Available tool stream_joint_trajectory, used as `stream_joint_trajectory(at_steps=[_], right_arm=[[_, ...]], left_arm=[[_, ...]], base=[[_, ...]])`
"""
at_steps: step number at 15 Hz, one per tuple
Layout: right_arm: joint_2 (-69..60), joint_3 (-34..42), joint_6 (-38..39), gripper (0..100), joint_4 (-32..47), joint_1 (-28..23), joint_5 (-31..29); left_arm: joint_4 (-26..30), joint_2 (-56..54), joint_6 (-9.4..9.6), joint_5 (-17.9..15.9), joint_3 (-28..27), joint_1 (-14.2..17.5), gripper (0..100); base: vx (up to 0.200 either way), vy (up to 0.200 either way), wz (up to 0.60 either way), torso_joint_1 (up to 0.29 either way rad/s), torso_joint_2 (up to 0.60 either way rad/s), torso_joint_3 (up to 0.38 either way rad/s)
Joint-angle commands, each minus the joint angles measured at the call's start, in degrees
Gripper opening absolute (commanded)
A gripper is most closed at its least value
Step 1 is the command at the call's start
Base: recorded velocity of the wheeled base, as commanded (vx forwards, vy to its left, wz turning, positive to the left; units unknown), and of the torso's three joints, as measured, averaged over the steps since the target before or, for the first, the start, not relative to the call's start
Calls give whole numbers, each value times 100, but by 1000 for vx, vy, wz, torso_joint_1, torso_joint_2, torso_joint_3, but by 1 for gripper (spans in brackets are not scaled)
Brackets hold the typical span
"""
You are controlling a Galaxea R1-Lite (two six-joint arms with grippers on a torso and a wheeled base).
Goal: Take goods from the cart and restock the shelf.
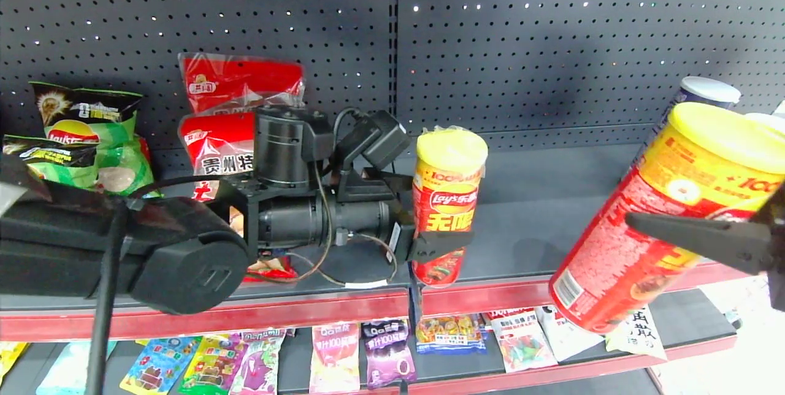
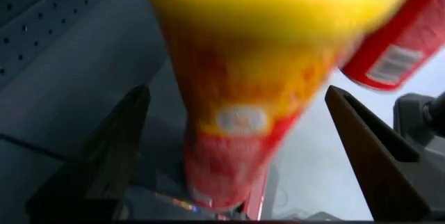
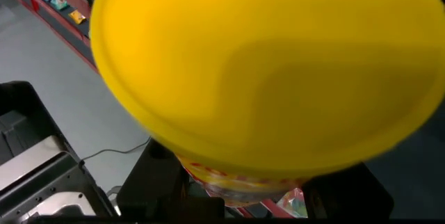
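The left gripper (image 1: 451,229) sat wide open around a yellow-lidded chip canister (image 1: 446,199) that stood upright near the front edge of the shelf (image 1: 539,211). Its fingers (image 2: 115,154) flanked the tube with gaps on both sides and held nothing. The right gripper (image 1: 659,211) was clamped on a second chip canister (image 1: 687,168), tilted in the air before the shelf's right part. The standing can looked set down, so the left arm probably needed a straight pull-back without brushing the tube. The second can would best be brought upright before lowering, then placed clear of the white-lidded canister (image 1: 705,91) behind.
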Motion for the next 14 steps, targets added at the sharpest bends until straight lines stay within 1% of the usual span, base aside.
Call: stream_joint_trajectory(at_steps=[1, 2, 3, 4, 6, 7, 8, 9, 11, 13, 14], right_arm=[[890, -334, -19, 0, -360, -135, -24], [1022, -361, -19, 0, -483, -144, -32], [1339, -466, -19, 0, -686, -249, -50], [1558, -554, -19, 0, -738, -346, -41], [1910, -774, -19, 0, -756, -381, -15], [2253, -1099, -28, 0, -756, -416, -6], [2376, -1187, -28, 0, -756, -416, -6], [2639, -1363, -107, 0, -765, -398, -15], [2965, -1644, -239, 0, -765, -381, -6], [3281, -2004, -239, 0, -756, -372, 12], [3615, -2400, -230, 0, -756, -302, 3]], left_arm=[[-3, -454, 20, 72, 478, 79, 100], [-3, -542, 20, 142, 592, 96, 100], [5, -762, 20, 292, 864, 105, 100], [5, -893, 20, 309, 1066, 131, 100], [-3, -1060, 37, 318, 1357, 210, 100], [-3, -1210, 37, 300, 1532, 342, 100], [-3, -1271, 37, 292, 1594, 395, 100], [-3, -1491, 20, 300, 1814, 448, 100], [-3, -1728, -16, 309, 2016, 448, 100], [-3, -1895, -51, 318, 2244, 536, 100], [-3, -2071, -51, 318, 2420, 623, 100]], base=[[0, 0, 0, 0, 0, 0], [0, 0, 0, 0, 0, 0], [0, 0, 0, 0, 0, 0], [0, 0, 0, 0, 0, 0], [0, 0, 0, 0, 0, 0], [0, 0, 0, 0, 0, 0], [0, 0, 0, 0, 0, 0], [0, 0, 0, 0, 0, 0], [0, 0, 0, 0, 0, 0], [0, 0, 0, 0, 0, 0], [0, 0, 0, 0, 0, 0]])
